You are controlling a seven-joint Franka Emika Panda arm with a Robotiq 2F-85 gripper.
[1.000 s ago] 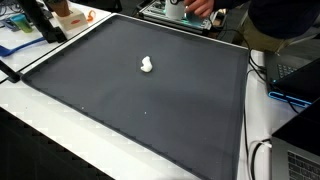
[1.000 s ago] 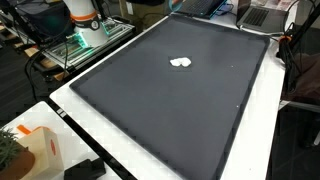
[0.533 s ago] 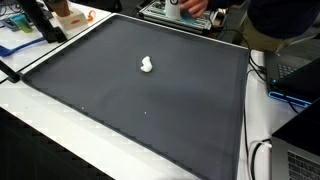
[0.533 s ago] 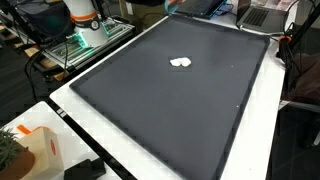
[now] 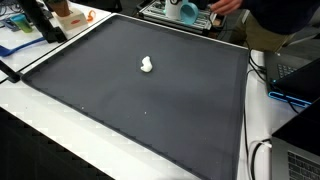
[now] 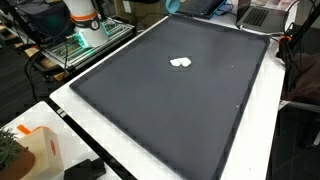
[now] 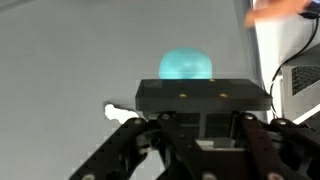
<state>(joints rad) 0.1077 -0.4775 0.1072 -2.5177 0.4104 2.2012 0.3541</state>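
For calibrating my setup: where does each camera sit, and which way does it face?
Exterior view: high beside the table, facing across the black mat to the white lump; no gripper shows.
Exterior view: high at another side, same mat, same lump; no gripper.
Wrist view: behind the gripper, facing the mat and lump.
All share the lump.
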